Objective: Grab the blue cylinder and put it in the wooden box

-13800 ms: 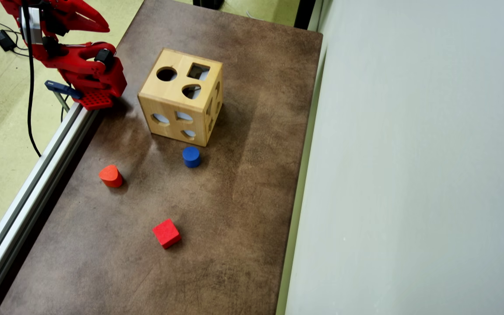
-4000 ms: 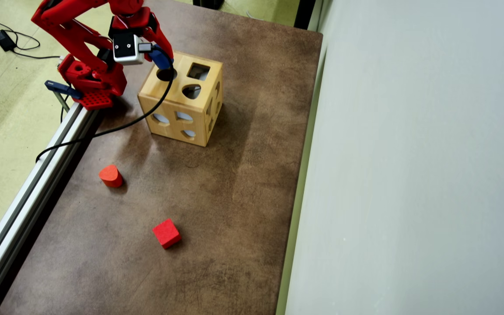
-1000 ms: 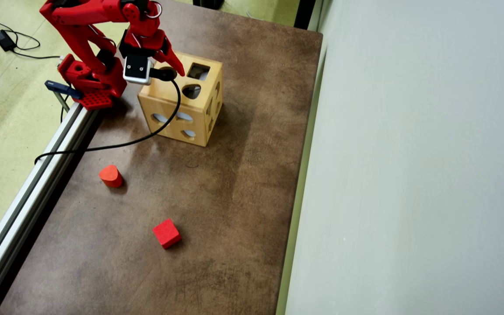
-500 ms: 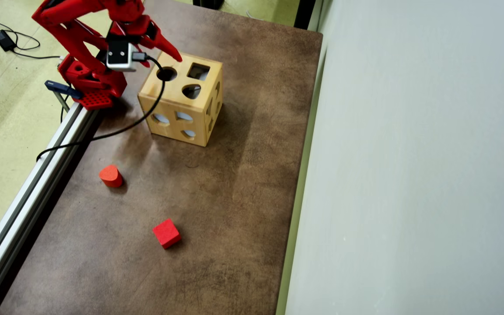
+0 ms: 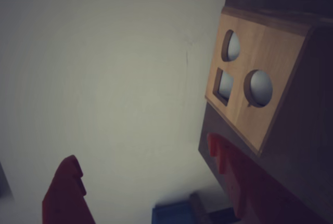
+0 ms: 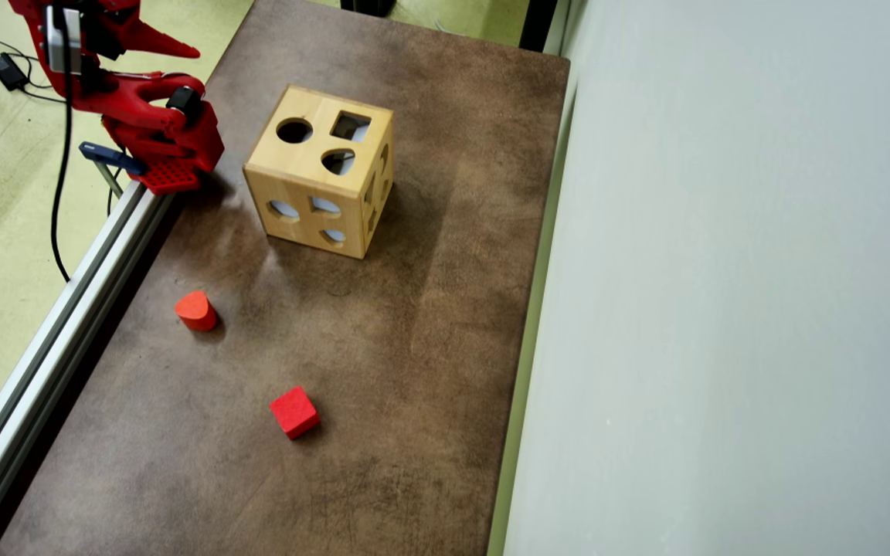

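Observation:
The wooden box (image 6: 320, 174) stands on the brown table, a round hole, a square hole and a rounded hole in its top. The wrist view shows the wooden box (image 5: 260, 91) at the right, on its side. The blue cylinder is out of view in both views. My red gripper (image 6: 174, 35) is pulled back at the overhead view's top left corner, left of the box and apart from it. Seen from the wrist, the gripper (image 5: 141, 148) is open: its two fingertips (image 5: 67, 182) stand far apart with only the pale wall between them.
An orange-red rounded block (image 6: 195, 310) and a red cube (image 6: 294, 411) lie on the table (image 6: 414, 347) nearer the front. A metal rail (image 6: 59, 324) runs along the left edge and a pale wall (image 6: 723, 309) along the right. A blue shape (image 5: 174, 214) I cannot identify shows at the wrist view's bottom.
The arm has drawn back from over the box's round hole to the top left corner. The blue cylinder held above that hole 4 s ago is gone from sight.

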You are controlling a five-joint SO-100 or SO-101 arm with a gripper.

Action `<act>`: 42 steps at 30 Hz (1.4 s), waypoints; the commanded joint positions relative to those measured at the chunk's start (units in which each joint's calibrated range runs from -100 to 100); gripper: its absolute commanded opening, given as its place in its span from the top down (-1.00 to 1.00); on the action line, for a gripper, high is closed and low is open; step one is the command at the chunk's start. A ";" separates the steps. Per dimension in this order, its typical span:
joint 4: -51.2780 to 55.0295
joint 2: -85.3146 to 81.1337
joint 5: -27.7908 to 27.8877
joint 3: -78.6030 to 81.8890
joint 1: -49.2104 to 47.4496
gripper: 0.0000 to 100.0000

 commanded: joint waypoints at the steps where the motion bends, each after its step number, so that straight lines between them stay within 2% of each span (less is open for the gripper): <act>1: -0.24 0.09 -0.10 0.12 0.24 0.24; 7: -0.24 0.18 -0.10 0.39 0.84 0.33; 13: -0.24 0.09 0.29 0.30 9.23 0.39; 19: -0.24 0.01 0.39 0.12 9.53 0.45; 23: -0.24 0.01 0.39 0.12 9.46 0.65; 27: -0.24 0.01 0.39 0.12 9.46 0.99; 31: -0.24 0.01 0.44 0.03 9.46 0.93; 42: -0.24 0.01 0.05 0.12 9.53 0.95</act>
